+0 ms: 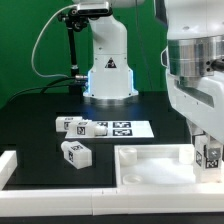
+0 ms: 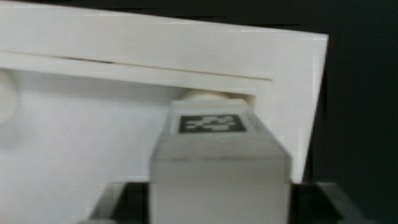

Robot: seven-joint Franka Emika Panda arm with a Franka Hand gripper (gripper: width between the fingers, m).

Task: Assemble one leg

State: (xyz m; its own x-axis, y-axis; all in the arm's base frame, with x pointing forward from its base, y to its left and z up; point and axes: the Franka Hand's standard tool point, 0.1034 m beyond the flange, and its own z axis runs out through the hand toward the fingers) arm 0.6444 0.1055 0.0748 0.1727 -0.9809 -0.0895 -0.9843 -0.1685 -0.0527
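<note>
My gripper [image 1: 208, 148] stands at the exterior view's right, shut on a leg [image 1: 211, 156], a small white block with a black-and-white tag. In the wrist view the leg [image 2: 217, 160] fills the gap between my dark fingers [image 2: 135, 205], and its tag faces the camera. Its far end meets the edge of the large flat white panel [image 2: 160, 60] near a corner. The panel [image 1: 150, 160] lies flat on the table beside the gripper. Whether the leg's tip sits in a socket is hidden.
Three more legs lie at the exterior view's left, two [image 1: 72, 125] next to the marker board [image 1: 125, 128], the other [image 1: 76, 152] nearer the front. A white rail [image 1: 8, 165] borders the table's left and front. The robot base [image 1: 108, 60] stands behind.
</note>
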